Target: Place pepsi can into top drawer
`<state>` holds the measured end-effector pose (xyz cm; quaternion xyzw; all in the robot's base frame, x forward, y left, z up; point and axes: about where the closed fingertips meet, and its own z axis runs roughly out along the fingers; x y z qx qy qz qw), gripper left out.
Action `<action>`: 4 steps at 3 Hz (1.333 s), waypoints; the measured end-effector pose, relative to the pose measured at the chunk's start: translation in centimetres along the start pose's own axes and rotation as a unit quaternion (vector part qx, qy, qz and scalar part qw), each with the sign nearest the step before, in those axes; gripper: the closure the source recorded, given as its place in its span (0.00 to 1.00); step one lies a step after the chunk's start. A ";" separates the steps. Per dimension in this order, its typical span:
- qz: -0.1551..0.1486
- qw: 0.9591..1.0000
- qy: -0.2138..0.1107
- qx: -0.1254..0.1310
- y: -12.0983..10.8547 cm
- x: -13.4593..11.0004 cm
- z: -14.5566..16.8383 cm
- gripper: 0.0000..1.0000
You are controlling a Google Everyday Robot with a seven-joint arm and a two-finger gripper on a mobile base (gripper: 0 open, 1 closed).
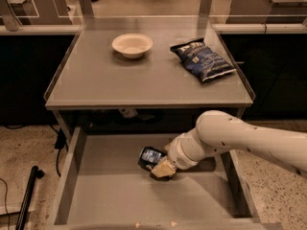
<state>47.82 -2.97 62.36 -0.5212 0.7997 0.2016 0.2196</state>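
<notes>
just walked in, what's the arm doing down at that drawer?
The robot's one arm reaches in from the right, down into the open top drawer. Its gripper is right against the pepsi can, which is tipped on its side low inside the drawer, near the back middle. Whether the can rests on the drawer floor or is held just above it cannot be told. On the table above, a bowl and a chip bag sit apart from the arm.

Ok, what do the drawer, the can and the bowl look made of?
Top drawer: seemingly matte grey sheet metal, thin low walls. Pepsi can, at the gripper inside the drawer: likely aluminium, glossy blue print. Bowl: smooth cream, plastic or ceramic, cannot tell.
</notes>
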 end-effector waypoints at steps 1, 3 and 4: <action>0.000 1.000 0.000 0.000 0.0 0.0 0.0 0.36; 0.000 1.000 0.000 0.000 0.0 0.0 0.0 0.00; 0.000 1.000 0.000 0.000 0.0 0.0 0.0 0.00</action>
